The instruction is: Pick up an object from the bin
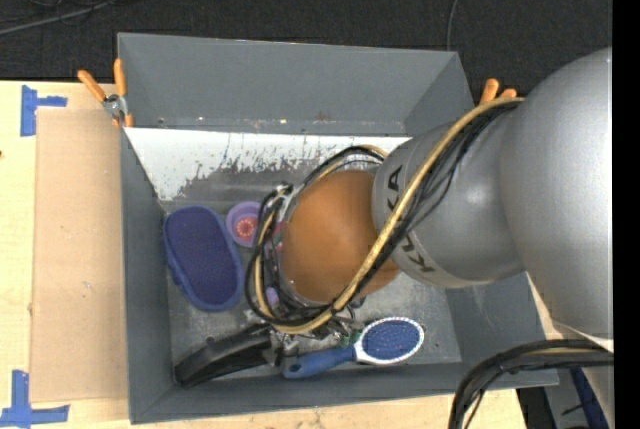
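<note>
Smooth orange wrist dome (330,237) above bristly blue oval brush (388,341), grip state untellable

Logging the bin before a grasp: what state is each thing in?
Hairbrush: lying flat, bristles up, handle pointing left.
Black tool: lying at the front, right end hidden.
Blue pad: lying flat at left, untouched.
Purple cap: beside the pad, partly hidden.
Gripper: low, over where brush handle and tool meet.
</note>
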Robot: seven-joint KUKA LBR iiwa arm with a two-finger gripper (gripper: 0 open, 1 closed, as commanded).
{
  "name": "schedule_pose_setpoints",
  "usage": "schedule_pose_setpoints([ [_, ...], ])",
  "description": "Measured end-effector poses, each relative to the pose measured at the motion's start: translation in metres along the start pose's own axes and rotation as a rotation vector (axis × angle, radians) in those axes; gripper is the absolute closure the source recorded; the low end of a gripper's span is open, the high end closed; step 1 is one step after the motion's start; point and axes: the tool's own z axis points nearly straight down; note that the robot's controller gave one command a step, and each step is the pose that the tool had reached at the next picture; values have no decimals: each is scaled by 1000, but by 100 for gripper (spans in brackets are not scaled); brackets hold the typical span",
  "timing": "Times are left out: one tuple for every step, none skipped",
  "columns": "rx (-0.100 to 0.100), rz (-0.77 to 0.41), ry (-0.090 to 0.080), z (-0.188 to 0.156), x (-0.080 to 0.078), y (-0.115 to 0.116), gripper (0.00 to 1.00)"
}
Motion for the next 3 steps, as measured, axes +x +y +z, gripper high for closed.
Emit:
schedule_pose_setpoints([
  [0, 2, -1, -4, 0, 0, 100],
  [-3, 4, 11, -25, 2, 1, 100],
  [-1, 2, 3, -70, -1, 0, 100],
])
